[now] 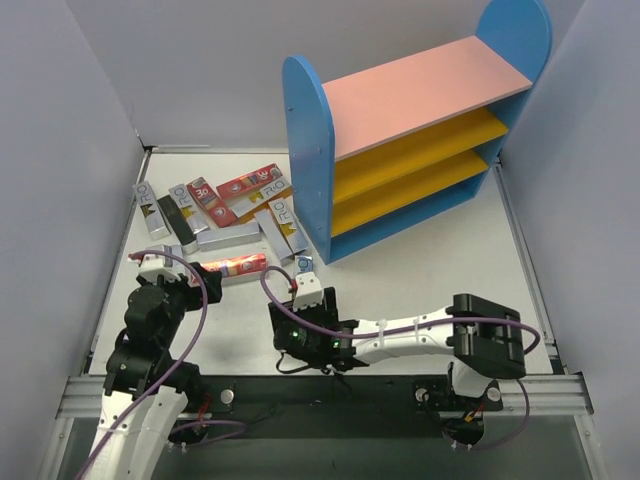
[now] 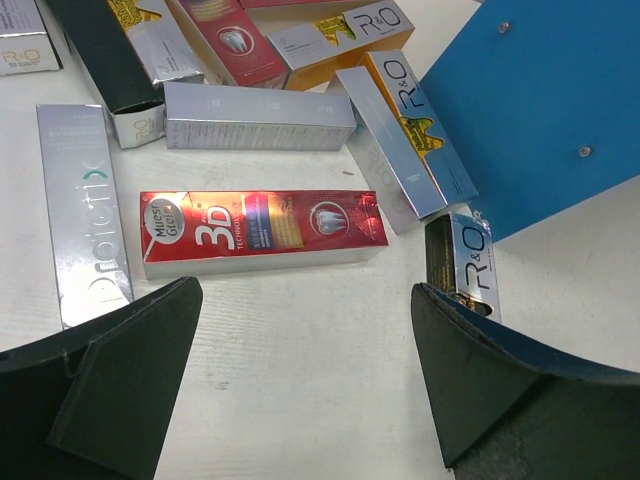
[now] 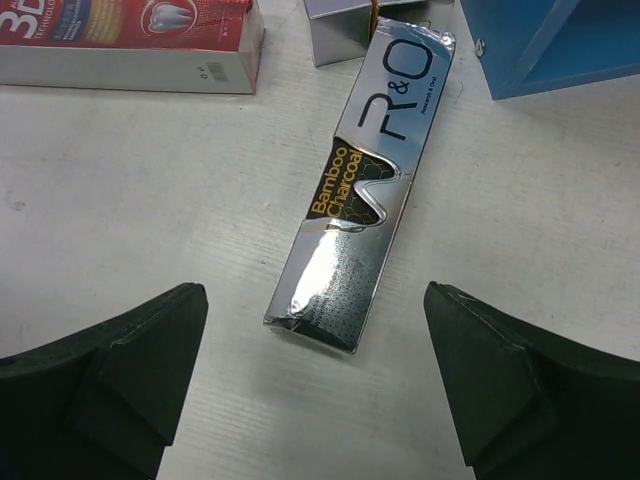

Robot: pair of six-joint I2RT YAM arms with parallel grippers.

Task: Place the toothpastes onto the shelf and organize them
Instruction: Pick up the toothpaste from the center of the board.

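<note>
Toothpastes point(image 1: 215, 205): glossy oblong cardboard boxes, scattered on worktop point(image 1: 420, 270) at nine o'clock of shelf point(image 1: 310, 150); left claw point(image 2: 305, 300), right claw point(image 3: 315, 300) spread wide.

Three red toothpaste boxes point(image 2: 260, 230), about eight silver or orange ones point(image 2: 255, 115), one shelf point(image 1: 310, 150), two arms point(image 1: 150, 320).

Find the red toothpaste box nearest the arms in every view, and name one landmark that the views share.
Top external: the red box lies at the lower left, lengthwise left to right.
Left wrist: the red box lies crosswise in the centre.
Right wrist: the red box is in the top left corner, cut off by the edge.
Shared landmark: the shelf, right of the box in all three.
</note>
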